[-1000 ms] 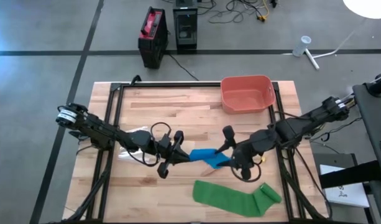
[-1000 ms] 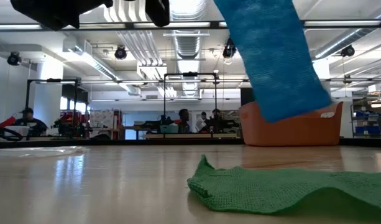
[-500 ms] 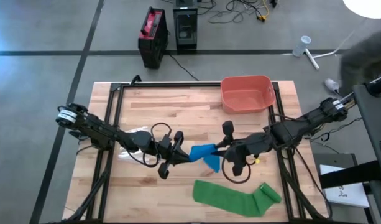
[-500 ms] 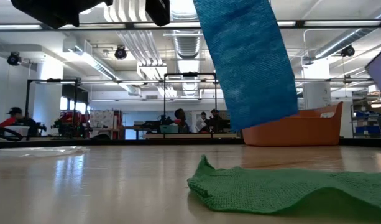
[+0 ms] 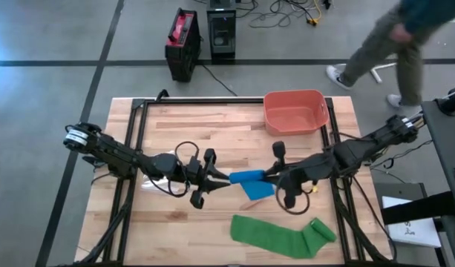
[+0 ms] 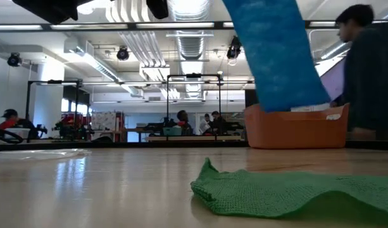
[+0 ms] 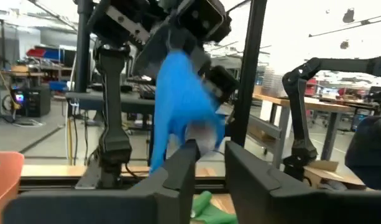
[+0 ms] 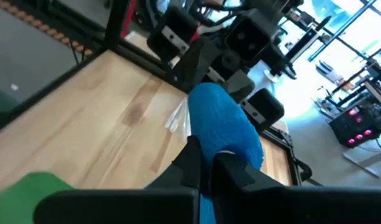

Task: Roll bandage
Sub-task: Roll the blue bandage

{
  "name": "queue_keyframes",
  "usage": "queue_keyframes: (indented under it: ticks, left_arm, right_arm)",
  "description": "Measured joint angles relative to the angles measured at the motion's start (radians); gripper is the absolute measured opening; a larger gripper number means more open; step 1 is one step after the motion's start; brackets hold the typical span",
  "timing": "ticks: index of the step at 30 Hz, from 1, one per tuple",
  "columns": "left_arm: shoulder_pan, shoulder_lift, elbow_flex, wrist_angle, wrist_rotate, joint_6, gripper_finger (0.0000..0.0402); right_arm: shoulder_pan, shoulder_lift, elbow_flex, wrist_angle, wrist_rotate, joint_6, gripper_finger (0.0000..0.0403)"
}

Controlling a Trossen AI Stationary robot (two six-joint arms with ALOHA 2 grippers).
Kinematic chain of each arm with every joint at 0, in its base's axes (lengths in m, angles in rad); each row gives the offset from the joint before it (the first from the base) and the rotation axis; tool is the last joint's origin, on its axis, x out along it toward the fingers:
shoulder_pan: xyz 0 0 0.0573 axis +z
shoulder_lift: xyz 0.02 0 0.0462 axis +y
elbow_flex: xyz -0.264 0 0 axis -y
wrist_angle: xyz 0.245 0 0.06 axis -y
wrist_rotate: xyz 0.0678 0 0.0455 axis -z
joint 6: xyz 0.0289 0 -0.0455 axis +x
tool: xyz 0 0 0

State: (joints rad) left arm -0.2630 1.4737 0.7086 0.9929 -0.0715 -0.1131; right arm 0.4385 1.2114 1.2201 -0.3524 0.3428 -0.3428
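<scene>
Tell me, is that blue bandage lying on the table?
No. The blue bandage hangs above the table, pinched in the right gripper.
</scene>
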Motion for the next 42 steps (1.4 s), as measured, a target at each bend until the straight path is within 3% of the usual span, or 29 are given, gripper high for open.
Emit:
queue_keyframes:
  ticks: [10, 17, 26, 35, 42]
  left_arm:
    - [-0.001, 0.100, 0.085, -0.010, 0.000, -0.016, 0.0178]
    - [0.017, 0.235, 0.229, -0.040, 0.002, -0.003, 0.0210]
    - [0.072, 0.296, 0.372, -0.268, 0.001, -0.003, 0.0192]
    - [0.049, 0.175, 0.322, -0.489, -0.020, 0.026, 0.0172]
    - [0.052, 0.097, 0.243, -0.452, -0.077, 0.027, 0.0176]
  right_arm:
    - [0.000, -0.080, 0.001, 0.003, -0.002, 0.061, 0.0008]
    - [0.000, -0.078, 0.001, 0.008, -0.002, 0.072, 0.0008]
    - [0.002, -0.078, 0.001, 0.009, -0.003, 0.092, 0.0008]
    - [0.009, -0.132, 0.001, -0.052, -0.003, 0.121, 0.0008]
    - [0.009, -0.133, 0.002, -0.083, -0.005, 0.169, 0.0008]
